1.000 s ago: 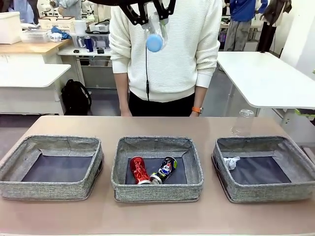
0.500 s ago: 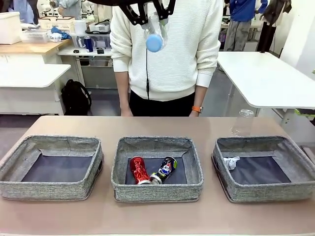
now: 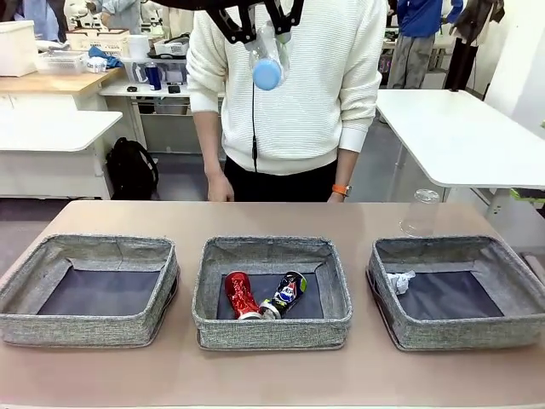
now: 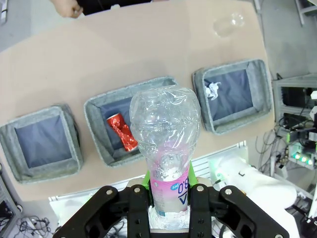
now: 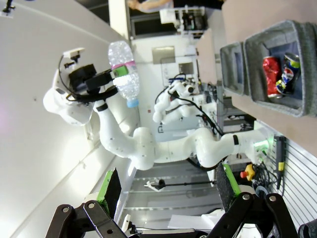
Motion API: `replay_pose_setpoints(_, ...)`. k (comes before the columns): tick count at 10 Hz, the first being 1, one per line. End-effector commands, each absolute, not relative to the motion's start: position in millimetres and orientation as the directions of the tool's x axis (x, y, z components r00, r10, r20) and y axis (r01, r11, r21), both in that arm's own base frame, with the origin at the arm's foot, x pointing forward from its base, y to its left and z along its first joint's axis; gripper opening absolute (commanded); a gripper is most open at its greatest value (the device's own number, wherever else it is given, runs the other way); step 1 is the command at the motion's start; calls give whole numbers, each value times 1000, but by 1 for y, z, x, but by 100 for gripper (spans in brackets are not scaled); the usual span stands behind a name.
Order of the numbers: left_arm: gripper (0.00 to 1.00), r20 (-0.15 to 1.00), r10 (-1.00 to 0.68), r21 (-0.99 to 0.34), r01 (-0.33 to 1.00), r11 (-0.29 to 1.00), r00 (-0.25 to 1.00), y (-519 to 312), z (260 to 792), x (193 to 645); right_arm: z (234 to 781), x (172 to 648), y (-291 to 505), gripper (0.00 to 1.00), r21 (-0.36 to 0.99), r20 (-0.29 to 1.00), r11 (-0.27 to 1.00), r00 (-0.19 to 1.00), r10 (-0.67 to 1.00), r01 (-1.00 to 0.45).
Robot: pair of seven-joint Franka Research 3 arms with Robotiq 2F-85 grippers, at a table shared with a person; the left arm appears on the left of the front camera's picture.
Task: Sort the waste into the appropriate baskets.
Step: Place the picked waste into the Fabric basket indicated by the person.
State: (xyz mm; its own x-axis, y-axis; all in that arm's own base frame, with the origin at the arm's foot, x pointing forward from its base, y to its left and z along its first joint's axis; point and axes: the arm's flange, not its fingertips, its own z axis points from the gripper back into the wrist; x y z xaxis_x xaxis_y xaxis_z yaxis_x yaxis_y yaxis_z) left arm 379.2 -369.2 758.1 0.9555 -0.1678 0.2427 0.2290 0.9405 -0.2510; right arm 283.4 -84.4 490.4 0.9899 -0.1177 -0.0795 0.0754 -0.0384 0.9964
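- High above the near middle of the table (image 3: 272,217), a blue-capped clear bottle (image 3: 266,55) is held off the surface, its blue cap lowest in the front view.
- The bottle is clamped between the narrowly set jaws of the left gripper (image 3: 255,19). In the left wrist view the green-padded fingers (image 4: 144,181) are seen pressed on the pink label band, and the crumpled body of the bottle is seen extending beyond the gripper (image 4: 168,198).
- From the right wrist view the same bottle is seen in that gripper, far off and well above the baskets.
- Crushed red can (image 3: 240,295): laid in the middle basket (image 3: 272,332), near its front wall.
- Crushed dark blue-black can (image 3: 288,291): laid in the same basket, just right of the red can, the near ends close together.
- Crumpled white paper wad (image 3: 400,281): laid in the right basket (image 3: 460,334), at its far left corner.
- Left basket (image 3: 85,331): set in line with the other two along the near side of the table.
- Clear cup: stood on the table just beyond the right basket.
- Right gripper (image 5: 166,198): jaws spread wide, nothing between them, held away from the table.
- A person (image 3: 285,94) in a white sweater is stood at the far edge, one hand (image 3: 220,189) hung just above the table edge.
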Motion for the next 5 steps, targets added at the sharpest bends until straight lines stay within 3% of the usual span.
replay_pose_setpoints(1, 23, 242, -160, -253, 221, 942, 957, -365, 758, 376, 492, 284, -84, 100, 997, -62, -52, 991, -116, 56)
replay_pose_setpoints(5, 23, 242, -160, -253, 221, 942, 957, -365, 758, 376, 492, 284, -84, 100, 997, -62, -52, 991, -116, 56)
